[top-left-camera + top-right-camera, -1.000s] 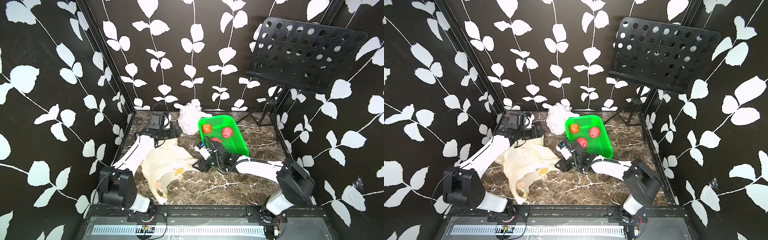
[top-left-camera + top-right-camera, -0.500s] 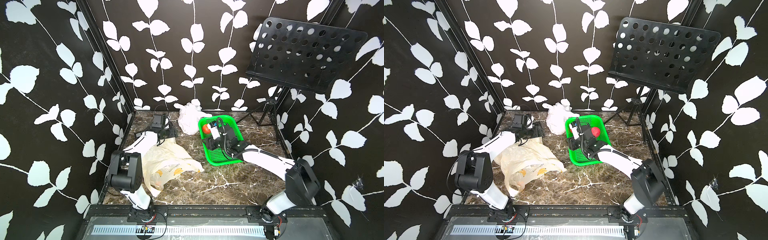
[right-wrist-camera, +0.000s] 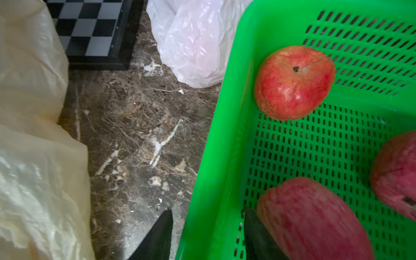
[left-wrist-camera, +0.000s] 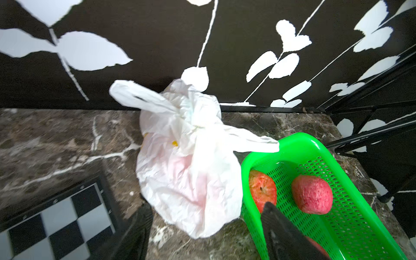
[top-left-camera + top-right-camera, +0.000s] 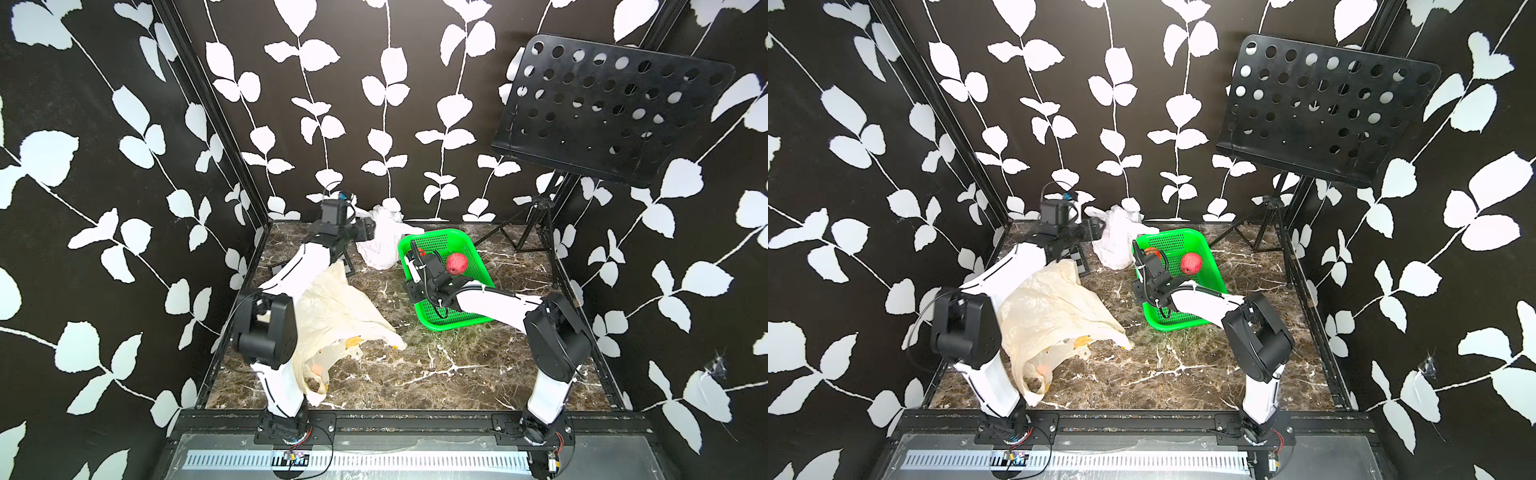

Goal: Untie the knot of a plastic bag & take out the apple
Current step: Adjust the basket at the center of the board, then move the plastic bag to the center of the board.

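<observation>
Starting nearest you, one cream bag [image 5: 332, 307] lies slack and open-mouthed on the desk [image 5: 415, 374] beside the left arm; its orange-yellow print is too crumpled to read. Past it, your right hand [image 3: 207, 211] hangs over the near left rim of the one green basket [image 5: 453, 324]. Its fingers are spread and pinch nothing, one outside above the desk, the other inside just beside an apple.

You can count three apples in the basket from the right wrist view: one by that finger [image 3: 315, 220], one at the picture's edge [image 3: 396, 175], and one in the far left corner [image 3: 292, 83].

One checkered board [image 4: 56, 220] lies flat between the two bags.

Your left hand [image 4: 207, 204] is raised well above the desk, spread and empty, facing the one white bag [image 4: 186, 171]. That bag stands against the back wall, touching the basket's far left corner. Its knot [image 4: 191, 108] is tied on top with two handles sticking out, and a pink tint shows through the plastic.

Farthest right stands one black music stand [image 5: 602, 116].
</observation>
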You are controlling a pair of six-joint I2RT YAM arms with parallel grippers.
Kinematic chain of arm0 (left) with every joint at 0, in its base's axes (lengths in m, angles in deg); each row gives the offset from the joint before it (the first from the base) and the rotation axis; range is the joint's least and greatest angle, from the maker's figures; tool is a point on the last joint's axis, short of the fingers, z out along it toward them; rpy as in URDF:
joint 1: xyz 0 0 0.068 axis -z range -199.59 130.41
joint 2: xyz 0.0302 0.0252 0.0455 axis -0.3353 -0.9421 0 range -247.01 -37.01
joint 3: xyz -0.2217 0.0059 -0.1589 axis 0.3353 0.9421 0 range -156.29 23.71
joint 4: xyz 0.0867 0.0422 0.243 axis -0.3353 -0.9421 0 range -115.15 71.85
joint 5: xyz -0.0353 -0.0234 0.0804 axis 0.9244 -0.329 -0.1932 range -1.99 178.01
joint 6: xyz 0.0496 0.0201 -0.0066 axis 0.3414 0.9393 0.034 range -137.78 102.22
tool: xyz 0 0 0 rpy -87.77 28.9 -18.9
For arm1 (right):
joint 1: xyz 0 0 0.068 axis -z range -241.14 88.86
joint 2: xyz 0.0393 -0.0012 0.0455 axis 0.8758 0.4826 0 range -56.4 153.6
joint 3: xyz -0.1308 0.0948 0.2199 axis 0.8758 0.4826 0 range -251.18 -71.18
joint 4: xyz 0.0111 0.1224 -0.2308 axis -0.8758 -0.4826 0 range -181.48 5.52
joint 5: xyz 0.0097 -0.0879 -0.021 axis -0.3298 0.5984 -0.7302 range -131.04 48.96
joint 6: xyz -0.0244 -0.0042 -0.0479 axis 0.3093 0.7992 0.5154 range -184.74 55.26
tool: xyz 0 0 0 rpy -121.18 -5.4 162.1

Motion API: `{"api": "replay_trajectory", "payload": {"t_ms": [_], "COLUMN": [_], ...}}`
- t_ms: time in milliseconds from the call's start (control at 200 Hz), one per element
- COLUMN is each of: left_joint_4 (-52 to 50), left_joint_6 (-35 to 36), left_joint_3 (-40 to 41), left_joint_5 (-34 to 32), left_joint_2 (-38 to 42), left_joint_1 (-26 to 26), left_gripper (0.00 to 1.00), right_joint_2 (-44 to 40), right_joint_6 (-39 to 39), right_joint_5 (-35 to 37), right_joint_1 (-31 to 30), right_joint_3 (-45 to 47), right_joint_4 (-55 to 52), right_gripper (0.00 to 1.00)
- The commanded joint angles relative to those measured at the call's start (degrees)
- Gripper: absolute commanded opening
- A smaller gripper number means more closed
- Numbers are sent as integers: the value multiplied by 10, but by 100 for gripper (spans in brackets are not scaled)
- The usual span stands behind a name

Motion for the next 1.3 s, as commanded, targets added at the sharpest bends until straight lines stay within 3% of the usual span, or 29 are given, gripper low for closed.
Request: {"api": "replay_trajectory", "payload": {"t_ms": [0,210,430,710,850,1100,1295], "left_joint_4": [-33,-103,-154,-196,-220,-192,-111], "left_joint_6": [31,53,86,122,158,272,347], "left_joint_3": [-60,-184,-310,-375,-311,-45,101], "left_joint_5": [-19,-66,-54,-16,7,-36,62], "left_joint_2": [-49,-157,-258,-295,-228,-2,96], "left_joint_1": [17,26,26,27,25,22,18], "left_gripper": [77,77,69,20,2,0,0], "right_joint_2": [-32,-94,-141,-161,-177,-195,-185], "right_joint_6": [-12,-32,-26,-24,-15,9,19], "right_joint_5": [36,-45,-51,-44,-33,-30,-63], "right_joint_1": [14,16,16,16,17,23,33], "right_joint_3": [17,64,70,89,90,70,55], "right_joint_4": [-20,52,54,47,33,35,95], "right_gripper": [46,56,58,58,58,58,59]}}
